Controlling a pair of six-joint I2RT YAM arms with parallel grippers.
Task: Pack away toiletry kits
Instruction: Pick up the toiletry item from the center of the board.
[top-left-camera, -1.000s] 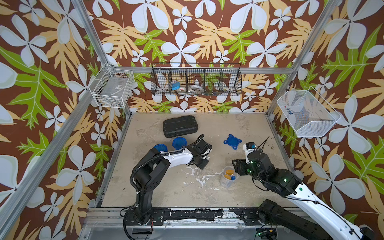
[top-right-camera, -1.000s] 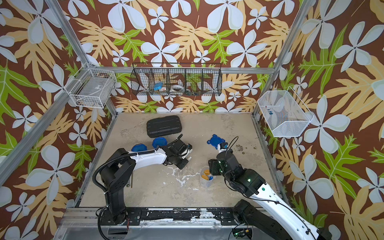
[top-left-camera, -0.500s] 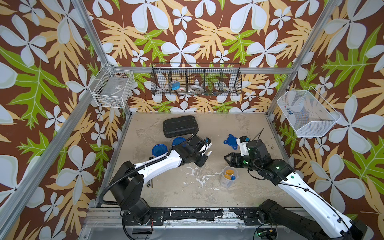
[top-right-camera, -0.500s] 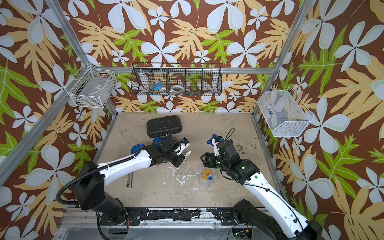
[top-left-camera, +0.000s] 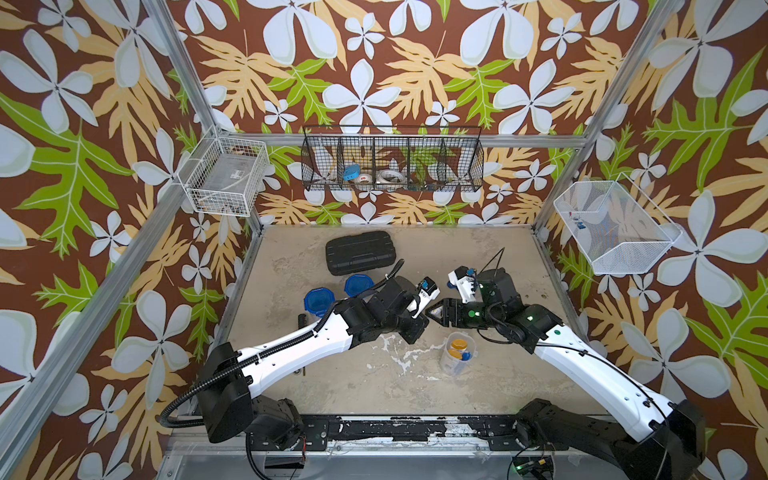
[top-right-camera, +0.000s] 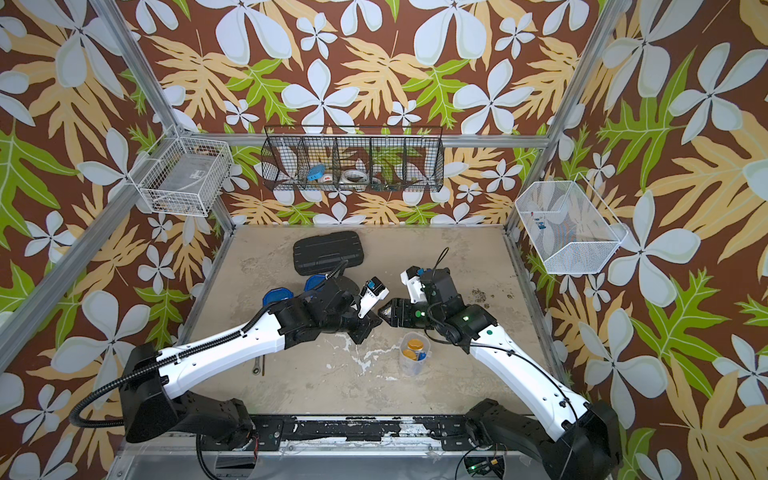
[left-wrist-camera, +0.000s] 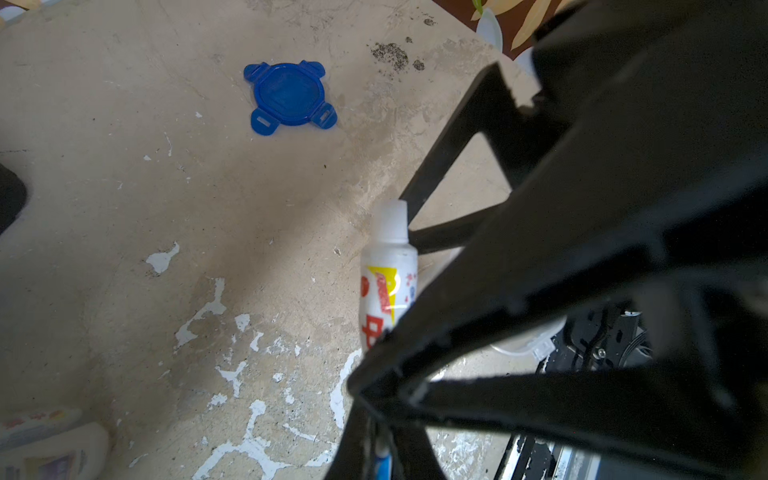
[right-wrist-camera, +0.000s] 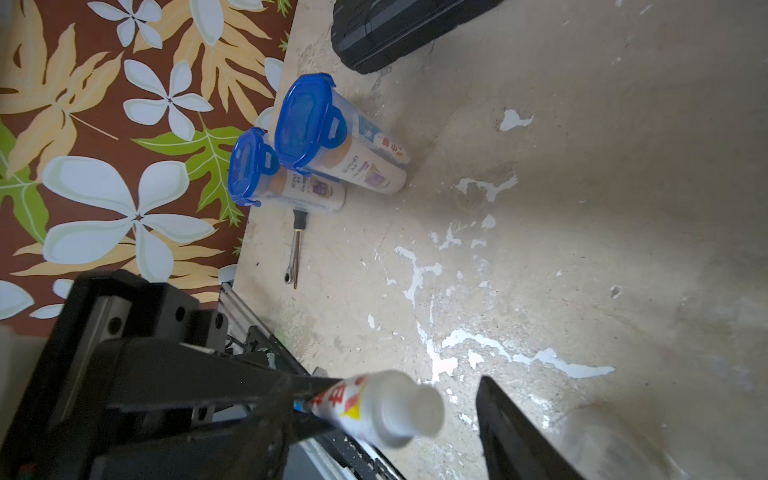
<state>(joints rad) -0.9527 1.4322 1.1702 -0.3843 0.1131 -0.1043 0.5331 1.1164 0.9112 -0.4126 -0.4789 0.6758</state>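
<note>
My left gripper (left-wrist-camera: 384, 451) is shut on the flat end of a white toothpaste tube (left-wrist-camera: 388, 274), held above the table with its cap pointing at the right arm. My right gripper (right-wrist-camera: 384, 388) is open, and the tube's (right-wrist-camera: 382, 405) cap end lies between its spread fingers (right-wrist-camera: 511, 432) without touching them. In both top views the two grippers meet tip to tip (top-left-camera: 432, 311) behind an open clear tumbler (top-left-camera: 457, 353) holding orange-capped bottles. Two closed tumblers with blue lids (right-wrist-camera: 345, 145) (right-wrist-camera: 286, 178) stand at the left. A loose blue lid (left-wrist-camera: 289, 97) lies on the table.
A black ribbed case (top-left-camera: 359, 252) lies at the back of the table. A small wrench (right-wrist-camera: 295, 253) rests near the closed tumblers. Wire baskets hang on the left wall (top-left-camera: 226, 180), back wall (top-left-camera: 392, 164) and right wall (top-left-camera: 611, 226).
The left arm has stretched out to the right and lifted the tube. The right gripper left the open tumbler, swung back and left, and now stands around the tube's cap end.
</note>
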